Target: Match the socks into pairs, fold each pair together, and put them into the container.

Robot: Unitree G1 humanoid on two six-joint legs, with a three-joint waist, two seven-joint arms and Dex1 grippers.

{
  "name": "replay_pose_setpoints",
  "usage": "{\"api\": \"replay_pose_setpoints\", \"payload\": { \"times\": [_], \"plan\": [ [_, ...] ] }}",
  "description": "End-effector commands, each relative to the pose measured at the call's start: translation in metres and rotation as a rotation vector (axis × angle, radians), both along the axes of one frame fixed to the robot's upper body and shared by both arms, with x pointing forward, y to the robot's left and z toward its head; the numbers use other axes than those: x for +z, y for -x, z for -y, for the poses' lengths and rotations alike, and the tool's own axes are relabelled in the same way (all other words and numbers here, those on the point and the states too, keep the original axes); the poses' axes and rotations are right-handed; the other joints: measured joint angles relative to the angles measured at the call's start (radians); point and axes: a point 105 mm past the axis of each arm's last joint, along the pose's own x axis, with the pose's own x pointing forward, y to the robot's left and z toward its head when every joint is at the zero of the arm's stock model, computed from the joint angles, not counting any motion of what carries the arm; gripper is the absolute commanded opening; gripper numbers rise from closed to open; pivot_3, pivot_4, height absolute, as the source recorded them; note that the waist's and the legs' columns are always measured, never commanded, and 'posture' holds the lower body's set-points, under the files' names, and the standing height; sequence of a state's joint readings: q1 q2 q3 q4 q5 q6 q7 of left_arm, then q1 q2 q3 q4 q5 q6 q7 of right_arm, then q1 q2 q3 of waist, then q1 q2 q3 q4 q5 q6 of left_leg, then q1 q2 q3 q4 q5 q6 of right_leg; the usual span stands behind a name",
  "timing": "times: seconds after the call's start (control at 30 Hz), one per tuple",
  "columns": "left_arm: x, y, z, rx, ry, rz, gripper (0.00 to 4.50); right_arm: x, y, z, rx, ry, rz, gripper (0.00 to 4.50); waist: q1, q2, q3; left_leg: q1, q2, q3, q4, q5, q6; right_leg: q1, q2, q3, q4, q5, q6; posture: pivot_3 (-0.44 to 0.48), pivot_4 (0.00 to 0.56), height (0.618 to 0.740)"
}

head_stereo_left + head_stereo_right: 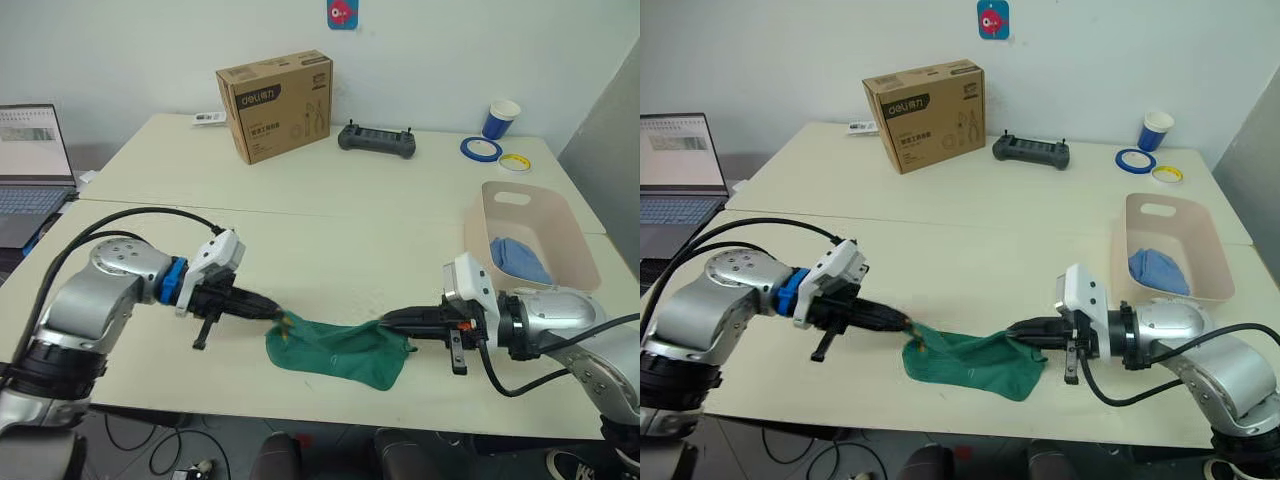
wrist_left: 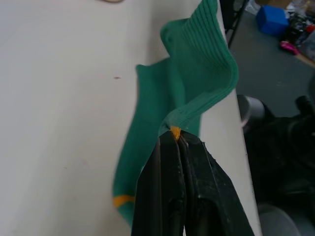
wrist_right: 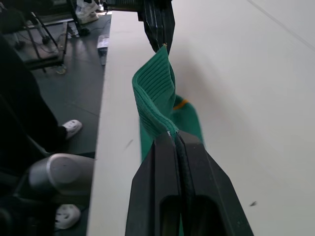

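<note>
at the far left a laptop (image 1: pixel 30 165) sits open on a side desk. the left gripper (image 1: pixel 275 314) is pinched tight on one end of a dark green sock (image 1: pixel 340 352) — its wrist view shows ribbed fabric clamped between the closed fingers (image 2: pixel 170 187), with a yellowish mark at the nip. the green fabric lies near the front edge of the cream table (image 1: pixel 330 230), sagging between the two arms. the right gripper (image 1: pixel 387 320) is pressed shut on the opposite end, so the upper sock is held from both sides well above the surface, over the other green sock.

this looks like the folding step for the green pair: the next move likely calls for laying the held sock flat on the other one and opening both grippers, keeping the fabric clear of the table edge.

to the right, the pale pink container (image 1: pixel 560 235) already holds a light blue bundle (image 1: pixel 518 260). further back stand a brown cardboard box (image 1: pixel 275 105), a black controller (image 1: pixel 376 139), tape rolls (image 1: pixel 481 149) and a blue paper cup (image 1: pixel 501 118), against a white wall.
</note>
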State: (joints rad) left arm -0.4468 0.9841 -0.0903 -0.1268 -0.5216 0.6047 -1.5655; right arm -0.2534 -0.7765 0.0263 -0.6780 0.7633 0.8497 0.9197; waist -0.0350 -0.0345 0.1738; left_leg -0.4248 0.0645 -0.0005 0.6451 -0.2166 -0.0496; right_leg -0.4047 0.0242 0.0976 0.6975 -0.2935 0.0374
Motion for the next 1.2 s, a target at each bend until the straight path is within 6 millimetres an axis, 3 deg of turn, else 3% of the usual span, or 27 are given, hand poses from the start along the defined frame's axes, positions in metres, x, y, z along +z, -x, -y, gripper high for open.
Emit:
{"api": "replay_pose_setpoints", "payload": {
  "times": [0.03, 0.27, 0.43, 0.63, 0.97, 1.03, 1.1, 1.2],
  "plan": [
    [0.002, 0.012, -0.005, -0.038, -0.03, -0.021, 0.0, 0.003, 0.024, -0.008, 0.059, -0.068, -0.137, 0.01, 0.0, 0.0, 0.0, 0.0, 0.0, 0.0, 0.0, 0.0, 0.0, 0.0, 0.0, 0.0, 0.0, 0.0, 0.0, 0.0, 0.15, 0.74],
    [-0.014, 0.009, -0.006, 0.008, -0.033, -0.051, 0.0, -0.012, 0.026, -0.008, 0.007, -0.089, -0.257, 0.01, 0.0, 0.0, 0.0, 0.0, 0.0, 0.001, 0.001, 0.0, 0.0, 0.0, -0.001, 0.001, 0.0, 0.0, 0.0, 0.0, 0.15, 0.74],
    [-0.033, -0.001, -0.002, 0.046, -0.049, -0.039, 0.0, -0.032, 0.002, 0.003, -0.084, -0.014, -0.25, 0.01, 0.001, 0.0, 0.0, 0.0, 0.0, 0.001, 0.001, 0.0, 0.0, 0.0, -0.001, 0.001, 0.0, -0.001, -0.002, 0.0, 0.15, 0.74],
    [-0.038, -0.021, 0.0, 0.083, -0.057, 0.031, 0.0, -0.041, -0.027, 0.01, -0.143, 0.034, -0.172, 0.01, 0.002, 0.0, 0.0, 0.0, 0.0, 0.001, 0.0, 0.0, 0.0, -0.001, 0.0, 0.0, 0.0, 0.0, 0.0, 0.0, 0.15, 0.74],
    [-0.045, -0.039, 0.002, 0.115, -0.106, 0.059, 0.0, -0.054, -0.046, 0.018, -0.176, 0.053, -0.129, 0.01, 0.002, 0.0, 0.0, -0.001, 0.0, 0.001, 0.0, 0.0, 0.0, -0.001, 0.0, 0.0, 0.0, 0.0, 0.0, 0.0, 0.15, 0.74],
    [-0.048, -0.044, 0.002, 0.119, -0.125, 0.089, 0.0, -0.055, -0.051, 0.021, -0.199, 0.052, -0.101, 0.47, 0.002, 0.0, 0.0, 0.0, 0.0, 0.0, 0.0, 0.0, 0.0, -0.001, 0.0, 0.0, 0.0, 0.0, 0.0, 0.0, 0.15, 0.74],
    [-0.048, -0.048, 0.004, 0.125, -0.109, 0.102, 0.39, -0.054, -0.056, 0.025, -0.234, 0.04, -0.083, 0.93, 0.002, 0.0, 0.0, 0.0, 0.0, 0.001, 0.001, 0.0, 0.0, -0.001, 0.0, 0.0, 0.0, 0.0, 0.0, 0.0, 0.15, 0.74],
    [-0.046, -0.051, 0.008, 0.139, -0.071, 0.102, 1.19, -0.051, -0.058, 0.03, -0.258, 0.014, -0.078, 2.0, 0.002, 0.0, 0.0, -0.001, 0.0, 0.001, 0.0, 0.0, 0.0, -0.001, 0.0, 0.001, 0.0, 0.0, 0.0, 0.0, 0.15, 0.74]
  ]
}}
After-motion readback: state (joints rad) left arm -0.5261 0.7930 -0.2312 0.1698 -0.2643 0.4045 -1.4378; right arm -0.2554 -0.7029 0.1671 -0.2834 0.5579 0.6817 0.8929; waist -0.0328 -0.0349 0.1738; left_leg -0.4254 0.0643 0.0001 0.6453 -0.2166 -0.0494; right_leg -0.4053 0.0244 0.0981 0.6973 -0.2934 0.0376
